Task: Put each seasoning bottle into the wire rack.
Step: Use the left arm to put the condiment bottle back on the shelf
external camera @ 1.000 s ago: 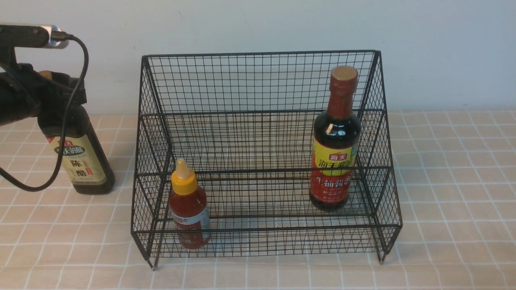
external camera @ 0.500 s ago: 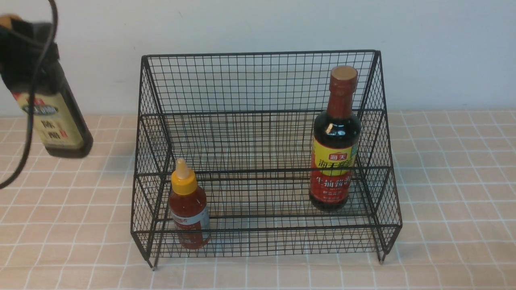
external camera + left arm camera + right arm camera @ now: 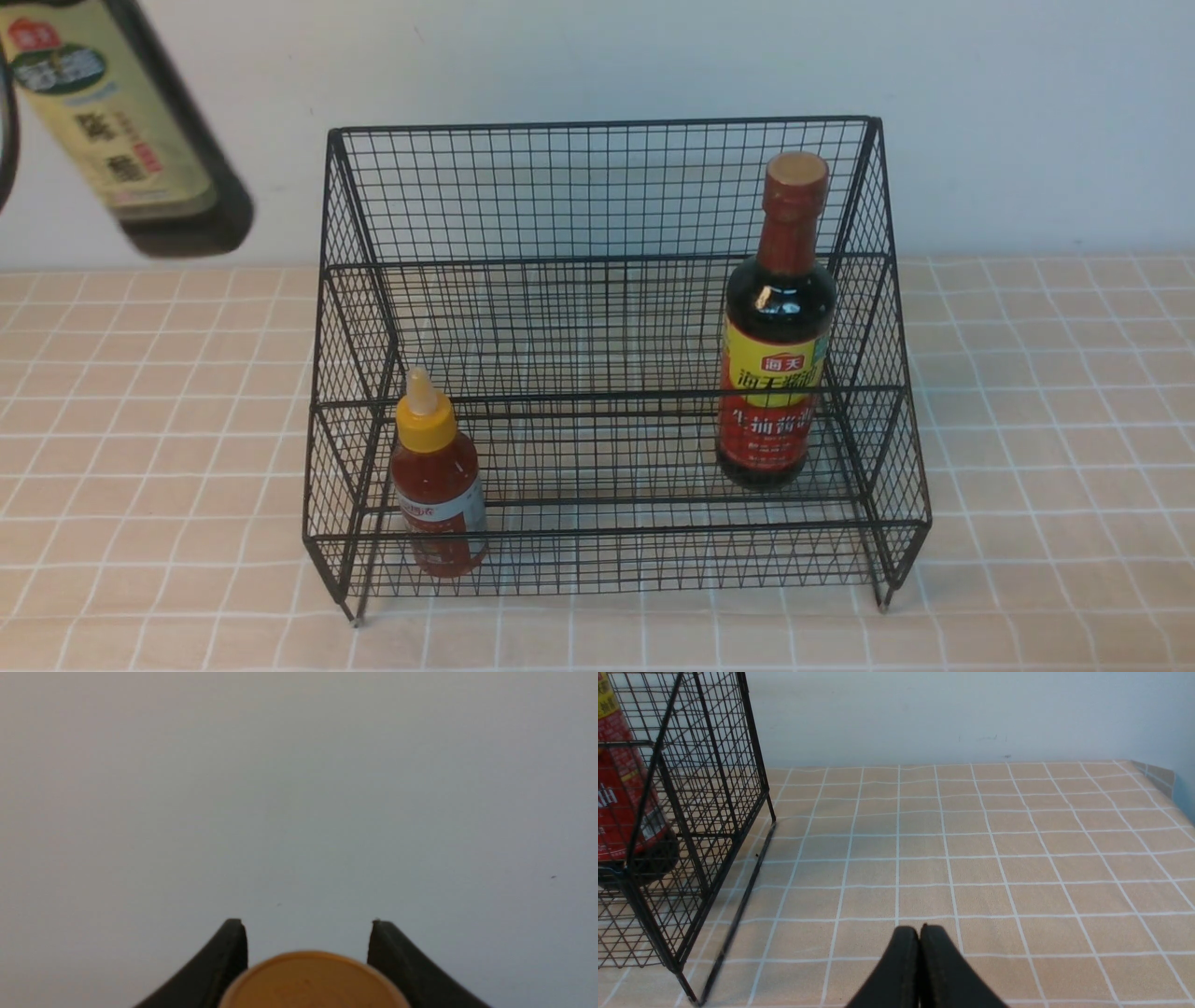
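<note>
While 2 of 3 bottles stand inside the wire rack [image 3: 579, 187], stage: carry of the last 1, judged not yet halfway.
vinegar bottle [image 3: 131, 140]: off the table [image 3: 1027, 420], high at far left, outside the rack and well apart from it; tilted, base swung toward the rack, top cut off by the front view's edge. Held high, probably to clear the tall side wall before going in.
left gripper [image 3: 306, 926]: clenched on the vinegar bottle near its top; 2 dark fingers [image 3: 219, 966] flanking the gold cap [image 3: 310, 980] in the wrist view, contact itself below the frame edge. High grip likely the reason for the slanted hang.
right gripper [image 3: 920, 933]: pinched together on nothing, low over bare table just right of the rack; parked aside, probably to leave the rack mouth free.
soy bottle [image 3: 775, 373]: upright, right side of the rack, close to the right wall; exact tier not clear.
red sauce bottle [image 3: 437, 485]: upright, front-left corner, lowest tier.
free space: middle of the rack open between the 2 placed bottles; likely the drop spot.
risk: tall, tilted load; base could catch a top wire or rail; needs righting before release.
</note>
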`<action>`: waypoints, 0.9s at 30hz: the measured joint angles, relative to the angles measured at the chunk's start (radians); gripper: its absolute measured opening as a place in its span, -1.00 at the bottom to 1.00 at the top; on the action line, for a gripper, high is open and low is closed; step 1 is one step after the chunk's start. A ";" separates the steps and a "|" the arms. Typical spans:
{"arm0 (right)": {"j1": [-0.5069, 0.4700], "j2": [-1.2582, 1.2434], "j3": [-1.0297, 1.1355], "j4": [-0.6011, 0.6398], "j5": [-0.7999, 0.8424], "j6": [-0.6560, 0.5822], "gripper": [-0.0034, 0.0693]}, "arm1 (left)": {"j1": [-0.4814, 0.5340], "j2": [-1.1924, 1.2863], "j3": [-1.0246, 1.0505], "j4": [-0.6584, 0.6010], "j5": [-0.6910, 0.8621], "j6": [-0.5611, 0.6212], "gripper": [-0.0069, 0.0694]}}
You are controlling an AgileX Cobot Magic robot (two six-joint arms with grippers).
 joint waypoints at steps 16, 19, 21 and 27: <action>0.000 0.000 0.000 0.000 0.000 0.000 -0.94 | -0.312 0.094 -0.093 -0.029 -0.289 -0.010 -0.03; 0.000 0.000 0.000 0.000 0.000 0.000 -0.94 | -0.333 0.132 -0.115 -0.032 -0.290 -0.010 -0.03; 0.000 0.000 0.000 0.000 0.000 0.000 -0.94 | -0.339 0.151 -0.125 -0.035 -0.290 -0.011 -0.03; 0.000 0.000 0.000 0.000 0.000 0.000 -0.94 | -0.345 0.234 -0.150 -0.035 -0.291 0.005 -0.03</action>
